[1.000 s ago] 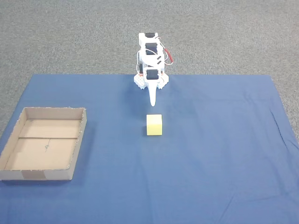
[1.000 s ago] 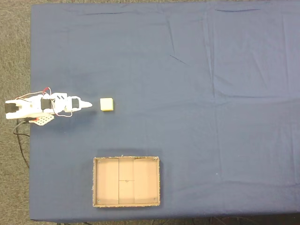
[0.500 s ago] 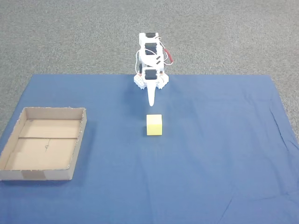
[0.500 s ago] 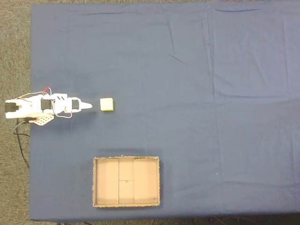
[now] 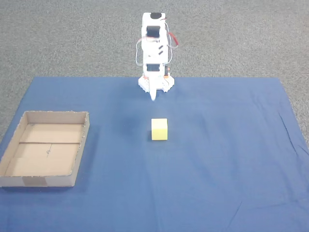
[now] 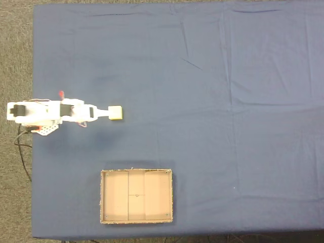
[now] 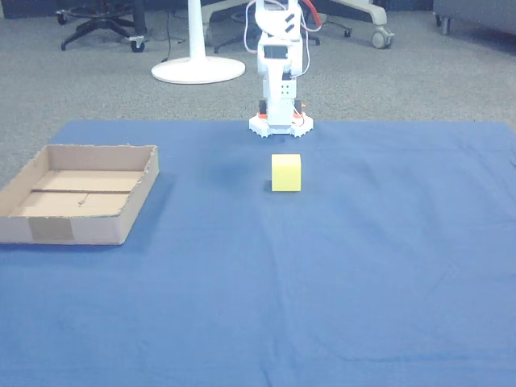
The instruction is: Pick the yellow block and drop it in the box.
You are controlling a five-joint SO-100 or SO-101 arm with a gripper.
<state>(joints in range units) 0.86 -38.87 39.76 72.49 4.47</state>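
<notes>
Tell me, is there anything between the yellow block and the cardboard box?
No. In a fixed view, just bare blue cloth lies between the yellow block and the box.

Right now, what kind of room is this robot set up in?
Probably an office or lab. The floor is grey carpet, wheeled chair bases stand behind the arm, and the setup sits on a blue cloth spread over a table.
</notes>
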